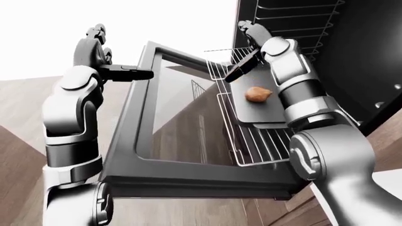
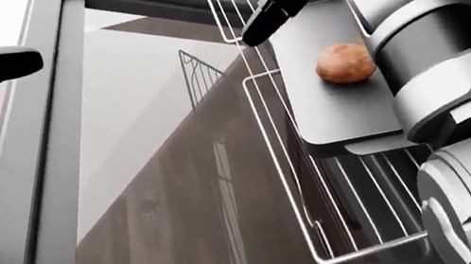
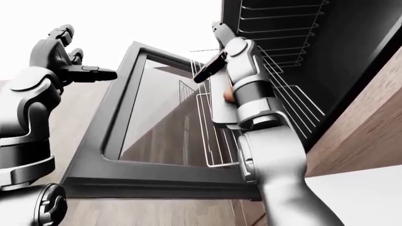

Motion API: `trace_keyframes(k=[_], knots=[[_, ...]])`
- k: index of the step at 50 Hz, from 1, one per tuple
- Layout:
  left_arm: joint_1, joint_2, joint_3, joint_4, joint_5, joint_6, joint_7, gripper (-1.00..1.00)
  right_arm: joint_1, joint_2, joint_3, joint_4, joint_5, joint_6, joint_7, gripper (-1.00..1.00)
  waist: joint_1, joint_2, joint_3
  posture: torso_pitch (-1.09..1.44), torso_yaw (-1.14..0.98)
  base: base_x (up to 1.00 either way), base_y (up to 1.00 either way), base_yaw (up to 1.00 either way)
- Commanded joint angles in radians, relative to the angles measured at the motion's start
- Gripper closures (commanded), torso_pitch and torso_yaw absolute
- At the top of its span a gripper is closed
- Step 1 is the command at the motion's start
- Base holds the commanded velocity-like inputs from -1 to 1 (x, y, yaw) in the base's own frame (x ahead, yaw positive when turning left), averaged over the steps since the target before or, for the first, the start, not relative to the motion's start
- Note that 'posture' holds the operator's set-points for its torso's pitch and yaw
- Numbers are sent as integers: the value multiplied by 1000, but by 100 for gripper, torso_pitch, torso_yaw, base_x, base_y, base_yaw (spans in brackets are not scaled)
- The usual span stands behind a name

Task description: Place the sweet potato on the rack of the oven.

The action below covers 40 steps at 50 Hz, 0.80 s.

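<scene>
The brown sweet potato (image 2: 344, 62) lies on a dark flat tray (image 2: 339, 111). The tray rests on the wire oven rack (image 2: 327, 221), which is pulled out over the open door. My right hand (image 2: 263, 21) hovers up and to the left of the potato, open, with its black fingers (image 1: 240, 70) stretched out and touching nothing. At the upper left my left hand (image 1: 128, 73) is also open, its fingers straight beside the top edge of the oven door and holding nothing.
The oven door (image 1: 188, 175) hangs open with its glass pane (image 2: 156, 174) facing me. More wire racks (image 1: 292, 19) sit higher in the dark oven cavity. Wooden cabinet fronts (image 3: 371, 122) flank the oven on the right.
</scene>
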Motion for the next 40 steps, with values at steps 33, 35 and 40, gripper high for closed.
trace_keyframes(k=[33, 35, 40], knots=[[-29, 55, 62, -71, -3, -91, 22, -100, -15, 5, 16, -402, 180, 120, -109, -100, -2, 10, -23, 0, 0, 0, 0, 0], [-28, 58, 59, -73, -11, -116, 26, -100, -9, 10, 14, -411, 178, 97, -114, -100, -3, 10, -23, 0, 0, 0, 0, 0], [-28, 50, 64, -67, -30, -183, 49, -100, -1, 17, 18, -427, 161, 16, -141, -100, -3, 12, -22, 0, 0, 0, 0, 0]])
